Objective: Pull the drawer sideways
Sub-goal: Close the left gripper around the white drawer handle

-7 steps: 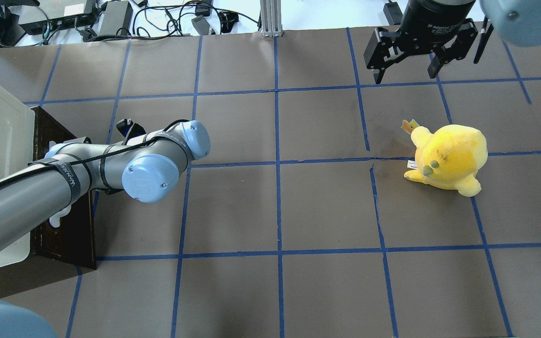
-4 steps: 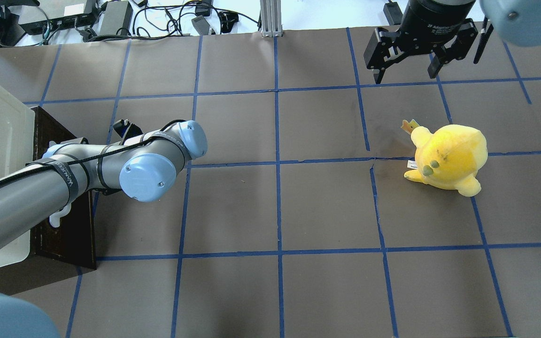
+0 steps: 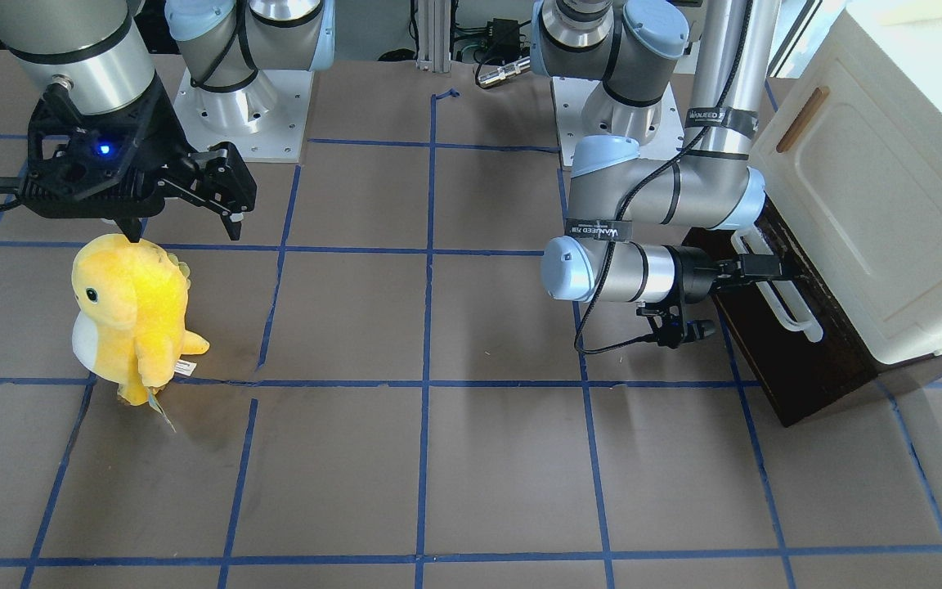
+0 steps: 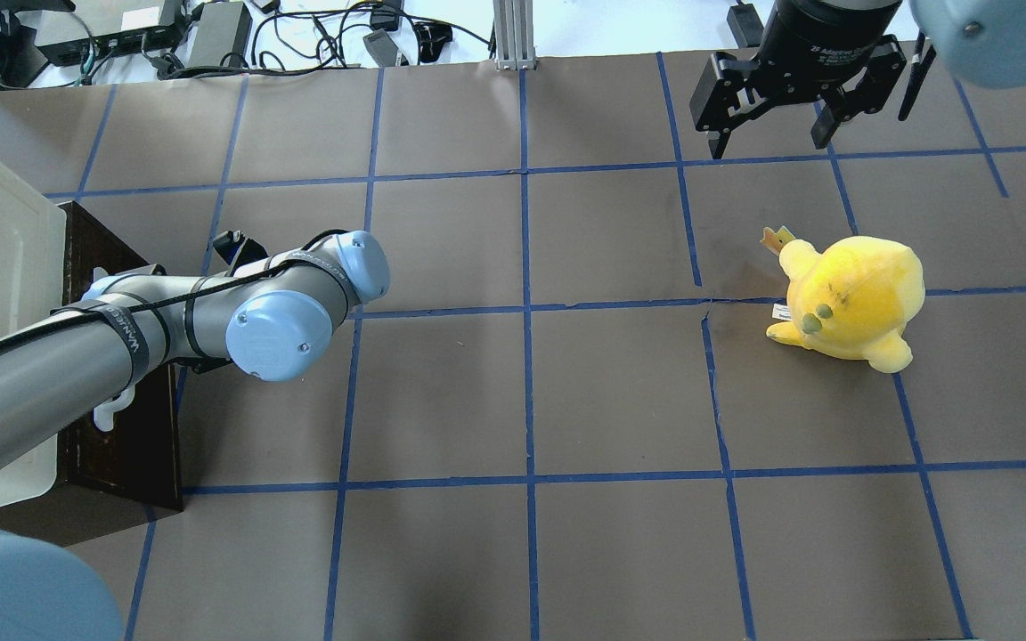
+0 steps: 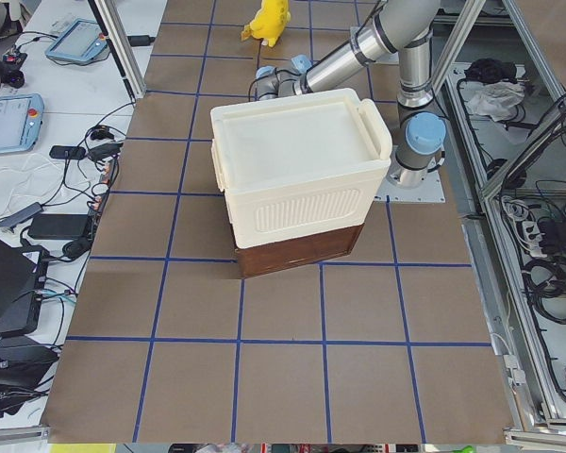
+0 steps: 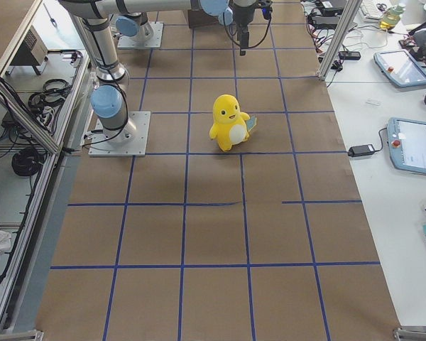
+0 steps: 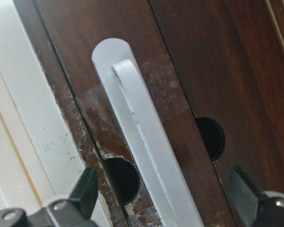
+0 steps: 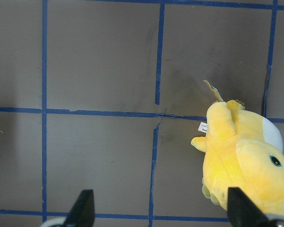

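The drawer [image 3: 798,376] sits at the desk's [image 4: 522,401] left edge, about midway along it, under the cream-white cabinet [image 3: 872,204]. Its dark front faces across the desk toward the right edge. None of its sides or floor shows, so I judge it not yet pulled out.

What has just changed is the reach. In the wrist view the long white handle [image 7: 137,118] runs between the left jaws. These stand apart, with one of the fingers [image 7: 85,191] on each side of the bar and neither touching it. For the task, this looks like the end of the approach: the handle is bracketed but not gripped. The next move would be to close on the bar and then draw it toward the desk's right edge.

Compared with a second ago in the overhead view, the left arm [image 4: 32,374] has crept a little toward the left edge, its blue wrist caps nearer the drawer front. The front itself lies on the same grid lines as before, so nothing has been pulled.

The right jaws are open too, both of their fingers [image 8: 85,208] wide apart. They hang high over the desk's right half, near the yellow plush toy [image 4: 851,298] but clear of it. As far as I can tell, neither has shifted.
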Robot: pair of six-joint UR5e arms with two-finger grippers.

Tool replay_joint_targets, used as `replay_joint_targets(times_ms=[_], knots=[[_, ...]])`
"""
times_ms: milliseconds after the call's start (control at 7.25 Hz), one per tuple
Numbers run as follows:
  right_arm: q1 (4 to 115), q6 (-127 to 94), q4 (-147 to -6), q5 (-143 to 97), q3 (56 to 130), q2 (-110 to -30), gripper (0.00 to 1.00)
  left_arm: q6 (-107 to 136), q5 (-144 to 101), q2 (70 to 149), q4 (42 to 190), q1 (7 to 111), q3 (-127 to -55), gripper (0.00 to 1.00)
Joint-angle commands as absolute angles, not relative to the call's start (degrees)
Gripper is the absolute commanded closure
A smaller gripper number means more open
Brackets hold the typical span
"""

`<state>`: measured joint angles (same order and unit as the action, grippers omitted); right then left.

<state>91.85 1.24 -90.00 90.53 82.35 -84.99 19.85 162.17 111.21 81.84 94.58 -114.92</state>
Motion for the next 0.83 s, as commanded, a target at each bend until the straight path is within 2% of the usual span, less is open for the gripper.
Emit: replay_joint_targets(times_ms=[0, 690], knots=[[91.85, 1.23, -90.0, 90.53, 82.35, -84.99, 0.0, 19.78, 162.69, 111.27, 81.83, 94.57, -114.96, 0.15], [91.85, 1.23, -90.0, 90.53, 82.35, -84.99, 0.0, 19.51, 162.69, 111.36, 81.91, 94.57, -115.22, 0.4]])
